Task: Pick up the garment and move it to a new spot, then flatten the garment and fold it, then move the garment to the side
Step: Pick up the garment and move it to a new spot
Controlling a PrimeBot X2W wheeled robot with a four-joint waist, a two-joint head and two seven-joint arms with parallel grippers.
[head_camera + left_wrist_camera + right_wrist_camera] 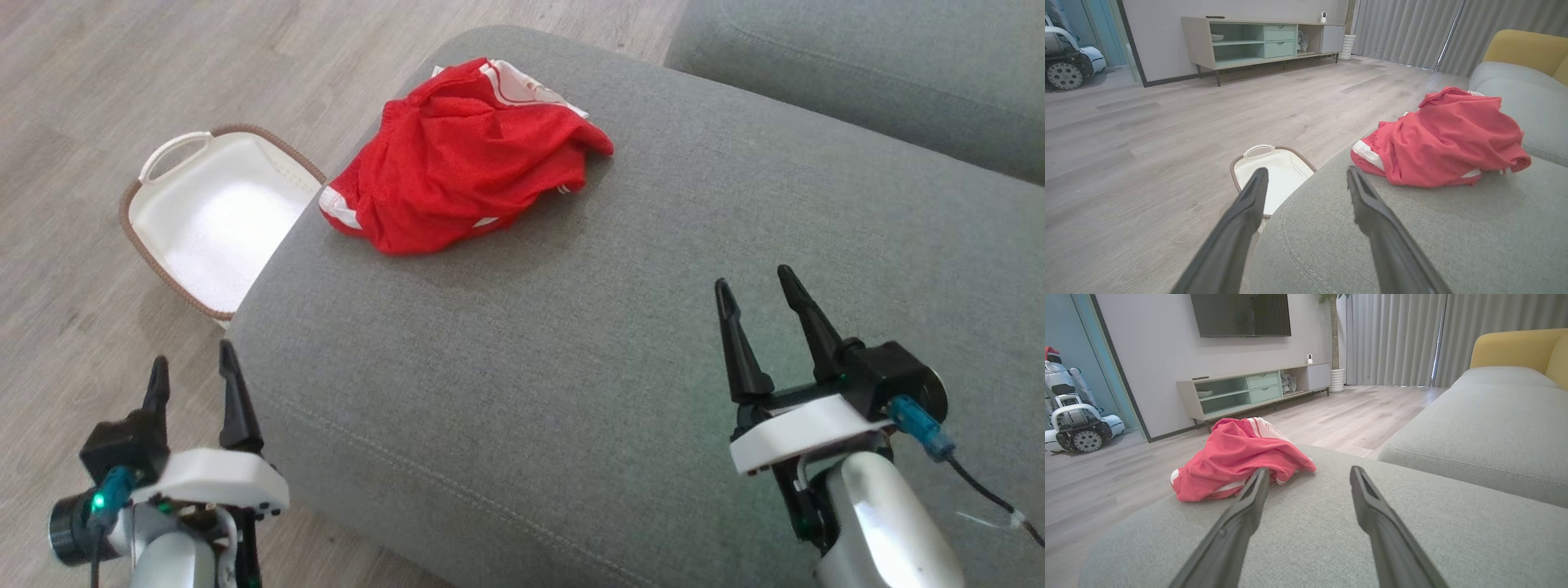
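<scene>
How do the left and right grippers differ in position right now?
The left gripper straddles the grey cushion's left edge near the basket; the right gripper is fully over the cushion. In the head view the left gripper sits lower than the right gripper. Both are open, empty, clear of the red garment.

Head view: high, looking down on the grey cushion (571, 367).
Wrist views: low over the cushion, looking level along it.
Shared: the red garment (457, 175).

A home living room: a grey sofa (1474, 428) at right, a wall-mounted television (1241, 314) at upper left above a low media cabinet (1253, 390), floor-length grey curtains (1392, 339) and a wood-plank floor (1147, 134).
</scene>
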